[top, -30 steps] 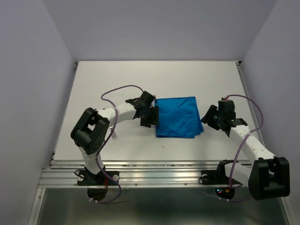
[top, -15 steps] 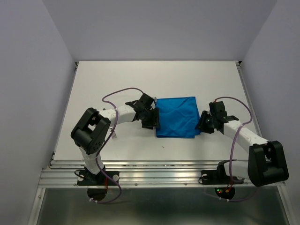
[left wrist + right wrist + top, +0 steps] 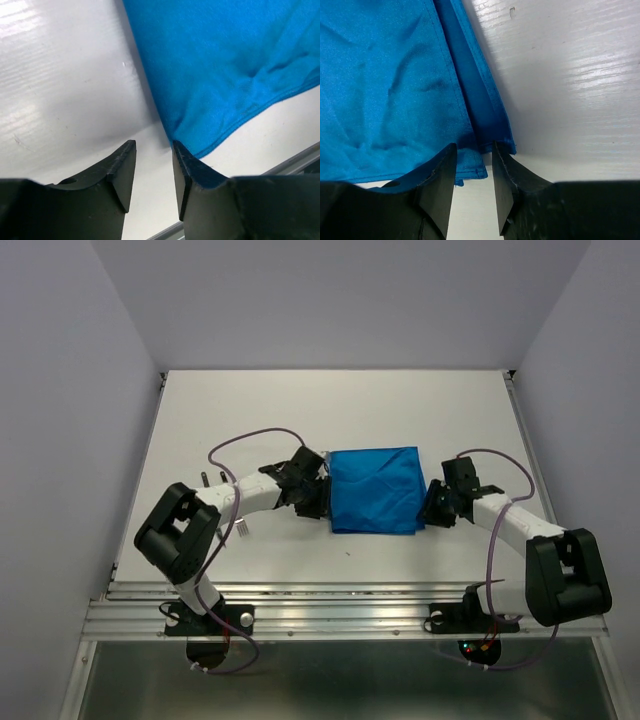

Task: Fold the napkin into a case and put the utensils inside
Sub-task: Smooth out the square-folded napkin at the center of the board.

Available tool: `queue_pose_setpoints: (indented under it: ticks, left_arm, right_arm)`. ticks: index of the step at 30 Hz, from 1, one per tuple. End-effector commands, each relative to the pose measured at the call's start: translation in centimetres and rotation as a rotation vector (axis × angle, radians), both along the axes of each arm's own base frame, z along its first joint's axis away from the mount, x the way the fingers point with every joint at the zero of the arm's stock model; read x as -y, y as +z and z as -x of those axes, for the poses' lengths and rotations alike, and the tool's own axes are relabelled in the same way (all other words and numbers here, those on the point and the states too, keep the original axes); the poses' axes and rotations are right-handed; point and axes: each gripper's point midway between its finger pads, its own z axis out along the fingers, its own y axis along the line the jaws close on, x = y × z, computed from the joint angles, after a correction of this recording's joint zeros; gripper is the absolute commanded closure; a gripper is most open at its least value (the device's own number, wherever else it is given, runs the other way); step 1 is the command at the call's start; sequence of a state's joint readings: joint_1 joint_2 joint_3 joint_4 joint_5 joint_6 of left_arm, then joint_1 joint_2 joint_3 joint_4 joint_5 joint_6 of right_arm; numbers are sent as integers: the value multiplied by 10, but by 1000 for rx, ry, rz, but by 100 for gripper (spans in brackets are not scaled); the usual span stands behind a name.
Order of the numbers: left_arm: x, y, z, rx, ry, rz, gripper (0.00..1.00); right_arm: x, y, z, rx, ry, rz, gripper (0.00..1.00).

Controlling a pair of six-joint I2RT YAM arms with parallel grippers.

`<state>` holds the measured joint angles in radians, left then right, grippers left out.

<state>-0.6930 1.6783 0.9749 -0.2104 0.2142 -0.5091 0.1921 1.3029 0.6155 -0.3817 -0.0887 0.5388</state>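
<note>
Blue napkin lies flat in the middle of the white table, folded to a rough rectangle and creased, with both arms down low, one on either side of it. Left gripper sits at the napkin's near left corner, its jaws a narrow slot apart with bare table showing between them. It holds nothing, and the cloth's corner is just off the tip of one finger. Across the cloth, right gripper is at the near right corner, jaws likewise only slightly parted (a second layer's edge shows here as a strip along the main sheet). That corner lies right at the mouth of the gap, though I cannot tell whether the tips touch the cloth.
</note>
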Motion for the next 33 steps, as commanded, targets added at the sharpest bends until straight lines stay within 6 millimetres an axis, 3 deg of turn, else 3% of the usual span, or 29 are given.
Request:
queue_pose_setpoints:
  ticks: [1, 5, 9, 23, 31, 32, 33]
  left_arm:
    - [-1, 14, 15, 70, -66, -12, 55]
    - [14, 13, 37, 64, -152, 19, 57]
    - [20, 11, 45, 65, -186, 34, 49]
    - [22, -3, 34, 98, -148, -23, 56]
    - [17, -6, 28, 129, -117, -44, 63]
    - [17, -5, 26, 142, -110, -43, 63]
    - [17, -4, 25, 146, -104, -42, 63]
  right_arm:
    - [-1, 0, -9, 18, -8, 14, 60]
    - [-3, -2, -9, 14, 0, 18, 66]
    - [-3, -1, -9, 19, 1, 18, 72]
    - [3, 19, -11, 84, -42, 27, 94]
    - [3, 15, -10, 73, -45, 24, 92]
    - [3, 14, -9, 72, -45, 24, 82]
    - [3, 13, -9, 70, -46, 22, 80]
